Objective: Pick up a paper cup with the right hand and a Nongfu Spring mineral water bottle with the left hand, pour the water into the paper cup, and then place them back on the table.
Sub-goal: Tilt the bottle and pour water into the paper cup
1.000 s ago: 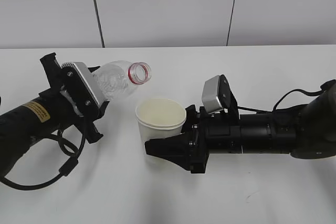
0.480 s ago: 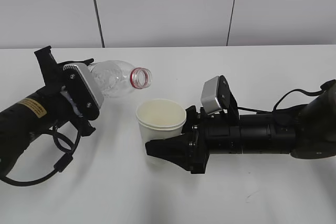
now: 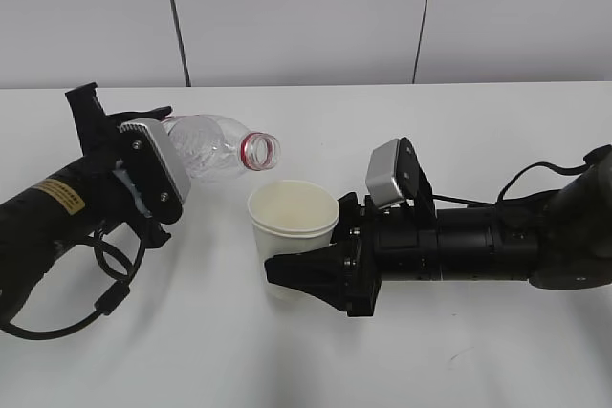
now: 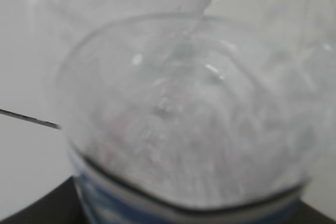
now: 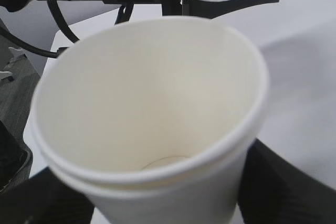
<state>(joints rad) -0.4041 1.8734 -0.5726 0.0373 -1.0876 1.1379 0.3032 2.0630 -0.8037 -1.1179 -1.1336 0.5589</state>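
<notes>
The left claw (image 3: 158, 164) grips the bottle (image 3: 218, 151) tilted, its open mouth just above and left of the cup (image 3: 292, 227) rim. The right claw (image 3: 301, 269) clamps the cup upright, with bare table (image 3: 287, 360) below it.

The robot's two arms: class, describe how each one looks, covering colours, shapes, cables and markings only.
Both arms are black and tubular, with black jaws. The left arm bears a yellow sticker, a silver-grey plate near its gripper and a looping black cable. The right arm carries a silver-grey block on its wrist and a thin black cable behind.
</notes>
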